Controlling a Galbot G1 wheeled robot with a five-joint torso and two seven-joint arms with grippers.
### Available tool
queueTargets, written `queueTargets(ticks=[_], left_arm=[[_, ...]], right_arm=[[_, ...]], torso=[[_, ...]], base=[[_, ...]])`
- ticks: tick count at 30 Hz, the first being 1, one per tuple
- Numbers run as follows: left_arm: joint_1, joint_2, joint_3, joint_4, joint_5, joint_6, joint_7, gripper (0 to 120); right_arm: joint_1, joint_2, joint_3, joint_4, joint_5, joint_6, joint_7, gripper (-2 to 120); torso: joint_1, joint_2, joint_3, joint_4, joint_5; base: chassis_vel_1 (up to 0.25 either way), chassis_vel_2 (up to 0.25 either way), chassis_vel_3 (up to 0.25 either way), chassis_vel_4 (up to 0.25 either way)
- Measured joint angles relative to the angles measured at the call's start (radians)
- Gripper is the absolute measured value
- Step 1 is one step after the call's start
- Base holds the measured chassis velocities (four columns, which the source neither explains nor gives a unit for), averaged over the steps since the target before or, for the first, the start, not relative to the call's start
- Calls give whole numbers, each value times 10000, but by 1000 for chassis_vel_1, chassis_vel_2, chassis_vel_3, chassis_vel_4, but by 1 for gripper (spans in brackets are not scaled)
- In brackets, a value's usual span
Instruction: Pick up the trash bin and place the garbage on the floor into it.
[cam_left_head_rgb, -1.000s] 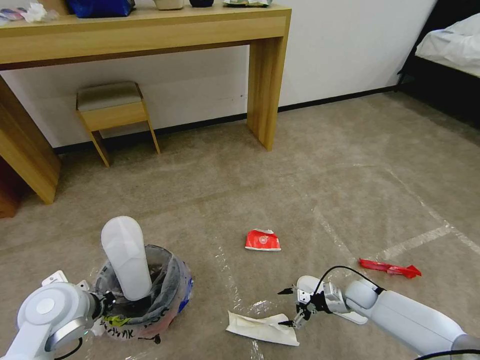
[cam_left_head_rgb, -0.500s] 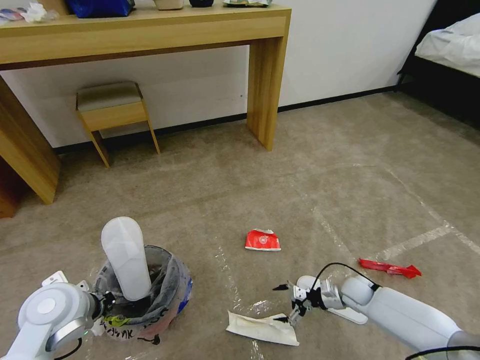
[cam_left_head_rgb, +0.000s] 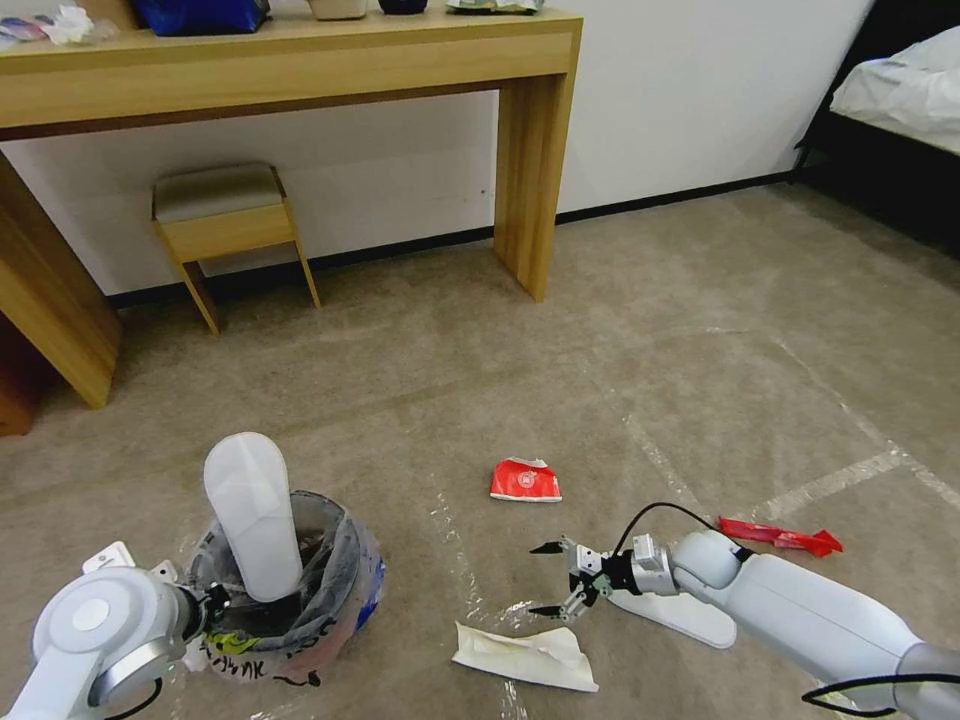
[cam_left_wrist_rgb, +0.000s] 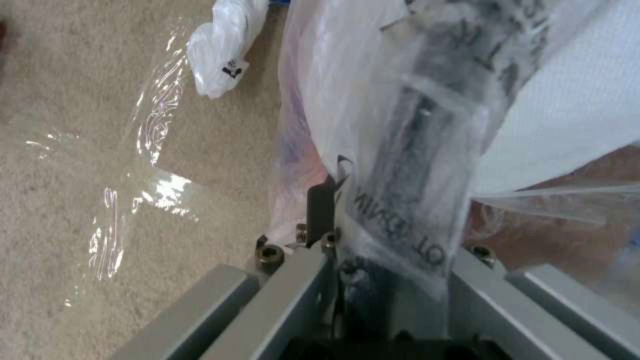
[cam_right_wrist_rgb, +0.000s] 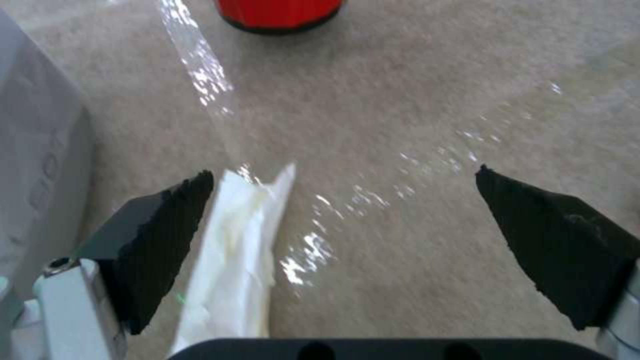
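Trash bin (cam_left_head_rgb: 300, 590) holds a slipper sole (cam_left_head_rgb: 255, 515); paper (cam_left_head_rgb: 525, 655), carton (cam_left_head_rgb: 525, 481) lie nearby.

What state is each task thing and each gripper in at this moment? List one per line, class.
trash bin: upright on the carpet, bag-lined, held at its rim.
slipper sole: standing on end in the bin.
crumpled paper: flat on the floor, ungrasped.
red carton: squashed, on the floor.
red wrapper: lying on the floor.
left gripper: shut on the bin's rim.
right gripper: open, empty, above the paper.
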Motion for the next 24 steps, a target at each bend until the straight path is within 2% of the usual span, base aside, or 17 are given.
queueTargets(ticks=[12, 24], left_arm=[[72, -33, -72, -34, 16, 0, -1, 0], [43, -71, -47, -1, 130, 3, 46, 0]], right_arm=[[-155, 277, -181, -142, 76, -117, 209, 100], [-673, 262, -15, -496, -474, -93, 339, 100]], torso=[[0, 0, 0, 1, 1], [0, 0, 0, 0, 0]], base=[[0, 0, 0, 0], [0, 0, 0, 0]])
